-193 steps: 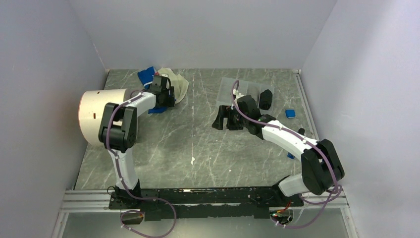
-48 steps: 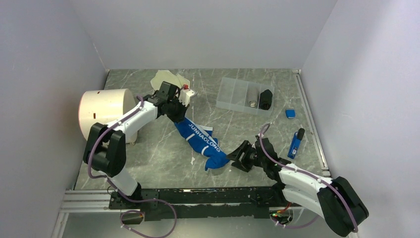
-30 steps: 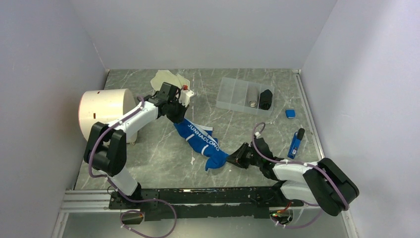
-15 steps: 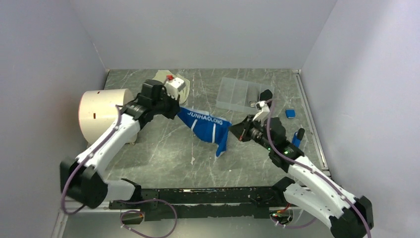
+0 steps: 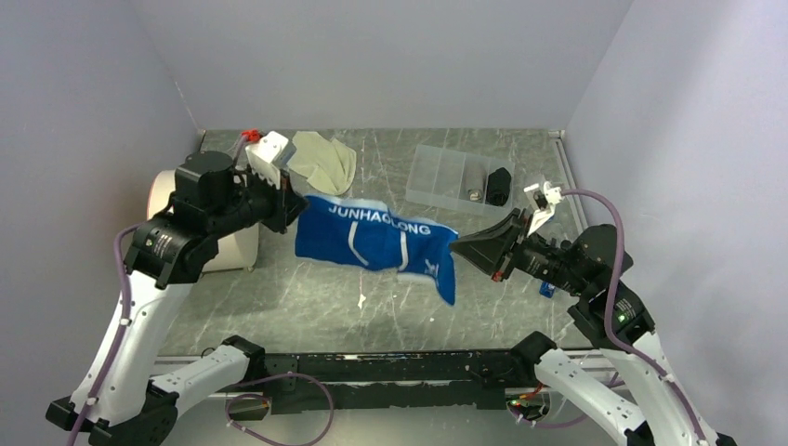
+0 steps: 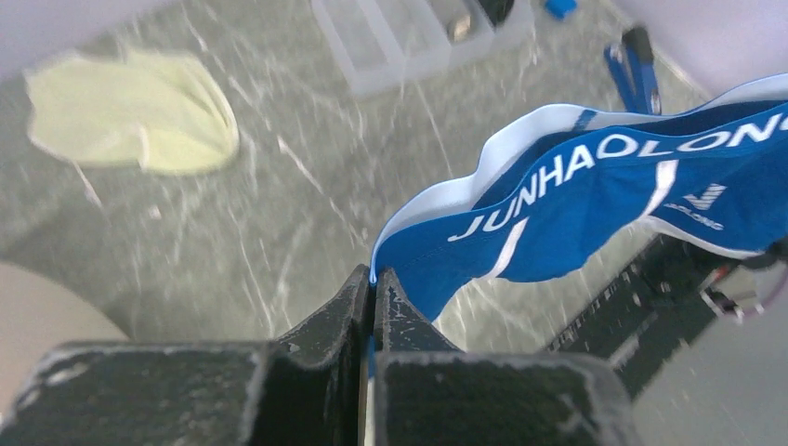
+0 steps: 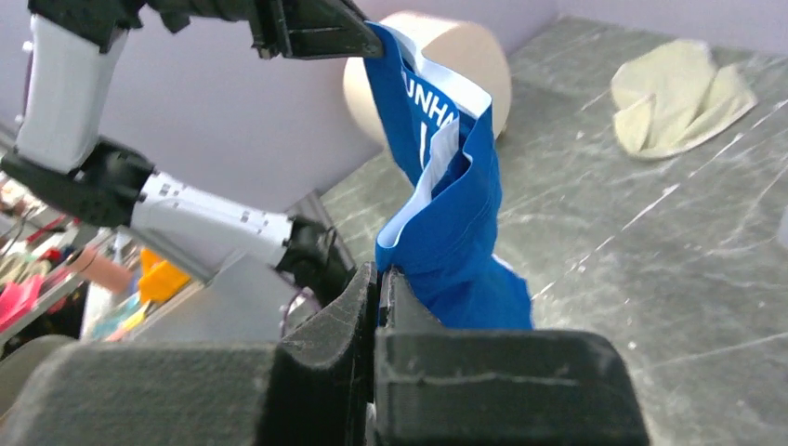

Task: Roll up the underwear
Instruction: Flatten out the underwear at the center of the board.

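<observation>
— Two claws, both clamped? Log them first.
— Yes. Left gripper [image 6: 374, 279] has its jaws pressed together on the white-edged waistband corner of the blue underwear [image 5: 376, 240]. Right gripper [image 7: 379, 271] is pinched tight on the opposite end, with the cloth bunched right at the tips.
— Where's the garment?
— Up in the air, strung between the two claws over the middle of the table [image 5: 307, 297], lettered band on top and one lower corner drooping near the right claw. Cream underwear [image 5: 321, 160] lies flat at the back, untouched.
— Step?
— I'd call it spreading, not rolling yet. Next it probably needs lowering flat onto bare table with the tension kept even, then a release and a regrip at one end to start the roll.
— Anything hidden?
— How many layers the right claw has bitten, I can't tell; the cloth folds over itself there. The left arm covers most of the cream cylinder [image 5: 164, 190]. The black item [image 5: 499, 186] in the clear tray [image 5: 444, 177] is too small to name. The left wrist view is blurred further out.
</observation>
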{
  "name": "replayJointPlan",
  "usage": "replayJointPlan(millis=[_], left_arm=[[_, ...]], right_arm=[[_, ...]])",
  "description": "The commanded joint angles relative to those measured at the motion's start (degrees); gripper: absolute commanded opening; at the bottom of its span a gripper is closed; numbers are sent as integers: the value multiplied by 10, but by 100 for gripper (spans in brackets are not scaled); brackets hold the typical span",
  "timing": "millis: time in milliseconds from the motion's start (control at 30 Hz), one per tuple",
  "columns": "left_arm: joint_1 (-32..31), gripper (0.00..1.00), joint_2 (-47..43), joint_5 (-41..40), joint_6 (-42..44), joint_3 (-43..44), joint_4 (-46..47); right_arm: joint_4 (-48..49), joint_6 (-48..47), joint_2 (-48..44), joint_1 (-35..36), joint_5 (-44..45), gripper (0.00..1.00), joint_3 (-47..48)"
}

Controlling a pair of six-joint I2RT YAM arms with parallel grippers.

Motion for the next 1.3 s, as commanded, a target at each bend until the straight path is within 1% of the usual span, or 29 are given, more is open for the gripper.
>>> replayJointPlan(millis=[0,67,167,200,267,367,467,533,600,667,733,767,800,833,867,900,933,967,1000,1067,1100,1167,1200,1267], left_arm=[[-1,5,21,13,-21,7,-154],[-1,5,34,15,-31,-29,-126],[-1,5,78,27,-50,-94,-43],[-1,5,97,25,-57,-115,-13],[-1,5,143,-10,-73,-154,55],[-1,5,231,-29,-78,-196,144],[-1,5,316,-52,-68,-197,209],[-1,5,355,-88,-60,-187,235],[-1,5,375,-126,-53,-180,257],[-1,5,383,-154,-48,-175,274],[0,6,396,-165,-39,-170,279],[0,11,406,-166,-35,-166,275],[0,21,416,-194,-34,-161,268],[0,31,423,-216,-36,-160,266],[0,43,424,-237,-39,-167,270],[0,59,421,-268,-46,-172,272],[0,65,413,-298,-58,-176,273],[2,71,400,-319,-73,-183,277],[2,75,385,-326,-82,-190,280],[2,84,356,-318,-93,-205,279],[2,86,337,-310,-97,-214,270],[2,88,305,-289,-112,-242,259],[2,88,288,-257,-119,-261,263],[2,88,256,-224,-141,-309,272]], right_arm=[[-134,1,32,0,-50,0,28],[-168,3,66,0,-14,0,24],[-164,4,125,-1,66,0,-20],[-148,3,152,-2,90,0,-37],[-95,5,211,-7,137,0,-72],[-21,-5,329,-28,177,0,-90],[56,-25,430,-62,157,0,-84],[66,-41,473,-82,145,0,-59],[85,-52,495,-88,170,0,-52],[85,-63,522,-97,181,0,-39],[72,-75,551,-104,194,5,-23],[66,-81,566,-107,196,10,-15],[57,-86,577,-110,205,16,-2],[51,-93,581,-112,219,27,5],[44,-102,580,-115,230,39,14],[37,-106,570,-119,245,45,21],[32,-99,557,-121,264,50,24],[31,-88,537,-123,274,60,21],[32,-74,517,-124,274,65,13],[32,-47,475,-124,238,66,-17],[36,-34,455,-124,198,66,-42],[38,-12,417,-124,151,66,-94],[37,-1,399,-124,134,66,-121],[29,19,380,-124,115,66,-172]])
